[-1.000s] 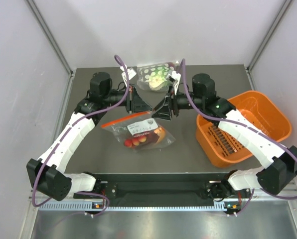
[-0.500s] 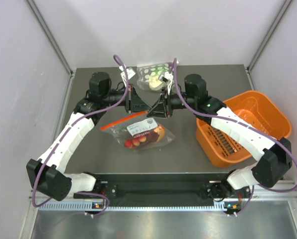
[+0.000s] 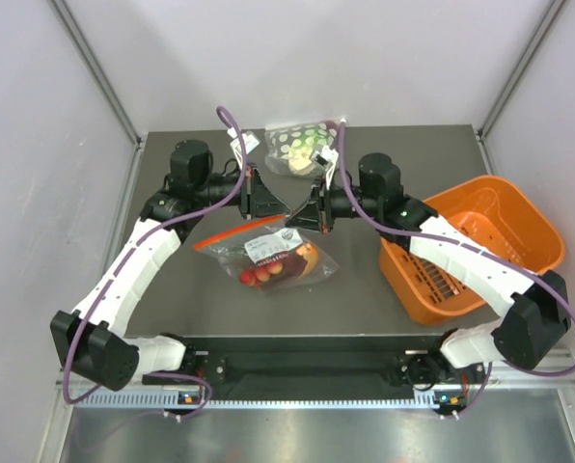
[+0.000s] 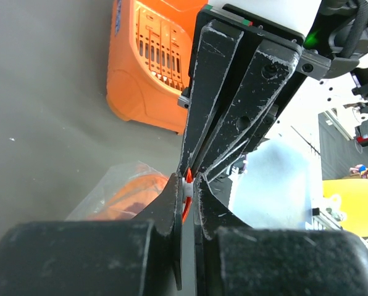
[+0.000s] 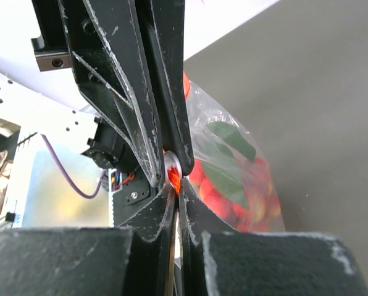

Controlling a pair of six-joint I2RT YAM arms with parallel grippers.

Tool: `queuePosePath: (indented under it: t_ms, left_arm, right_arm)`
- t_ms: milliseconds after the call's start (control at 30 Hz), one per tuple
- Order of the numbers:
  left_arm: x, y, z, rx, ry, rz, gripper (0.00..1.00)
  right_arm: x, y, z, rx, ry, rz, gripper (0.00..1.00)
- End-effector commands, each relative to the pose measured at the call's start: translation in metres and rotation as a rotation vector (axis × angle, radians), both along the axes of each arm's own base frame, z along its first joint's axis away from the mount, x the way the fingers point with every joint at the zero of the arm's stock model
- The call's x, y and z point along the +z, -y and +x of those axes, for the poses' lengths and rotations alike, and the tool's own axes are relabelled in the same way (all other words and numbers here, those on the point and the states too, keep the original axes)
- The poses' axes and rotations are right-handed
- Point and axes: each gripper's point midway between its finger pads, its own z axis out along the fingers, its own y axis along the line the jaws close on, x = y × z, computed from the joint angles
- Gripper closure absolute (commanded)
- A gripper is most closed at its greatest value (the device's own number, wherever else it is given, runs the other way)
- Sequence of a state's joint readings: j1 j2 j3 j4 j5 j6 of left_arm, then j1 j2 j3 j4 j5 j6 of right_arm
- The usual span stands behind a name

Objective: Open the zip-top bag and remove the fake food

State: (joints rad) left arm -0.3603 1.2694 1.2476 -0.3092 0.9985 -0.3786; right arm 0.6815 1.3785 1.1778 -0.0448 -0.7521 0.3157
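The zip-top bag [image 3: 268, 257] hangs mid-table, its red-orange zip strip [image 3: 232, 238] slanting up to the right. Inside it the fake food [image 3: 259, 277] shows as red berry pieces, with green leaves [image 5: 230, 137] in the right wrist view. My left gripper [image 3: 284, 213] and right gripper [image 3: 298, 218] meet tip to tip at the bag's top corner. The left gripper [image 4: 189, 187] is shut on the strip where a small white piece sits. The right gripper [image 5: 175, 183] is shut on the orange strip right beside it. The bag [image 4: 119, 197] droops below both.
An orange basket [image 3: 403, 275] stands at the right, under my right forearm, and also shows in the left wrist view [image 4: 147, 68]. A second bag with green-and-white spotted contents [image 3: 302, 145] lies at the back, just behind the two grippers.
My right gripper has moved left to meet the left one and has shut on the bag's zip strip. The left gripper has kept its grip.
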Motion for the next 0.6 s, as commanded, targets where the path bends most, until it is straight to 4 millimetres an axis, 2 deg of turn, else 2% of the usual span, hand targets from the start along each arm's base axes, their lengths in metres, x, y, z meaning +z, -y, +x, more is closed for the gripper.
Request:
queuePosePath:
  t_ms: [0,167,567]
  left_arm:
    - [0.026,-0.006,-0.015,-0.044,0.089,-0.046,1.0]
    - [0.024,-0.008,-0.02,-0.064,0.063,-0.063,0.95]
    - [0.011,-0.022,-0.018,-0.031,0.058,-0.048,0.94]
  right_arm:
    - [0.018,0.001,0.001,-0.047,0.052,0.065,1.0]
    - [0.022,0.0,0.009,-0.092,0.057,0.1,1.0]
    - [0.029,0.005,0.015,-0.115,0.064,0.112,1.0]
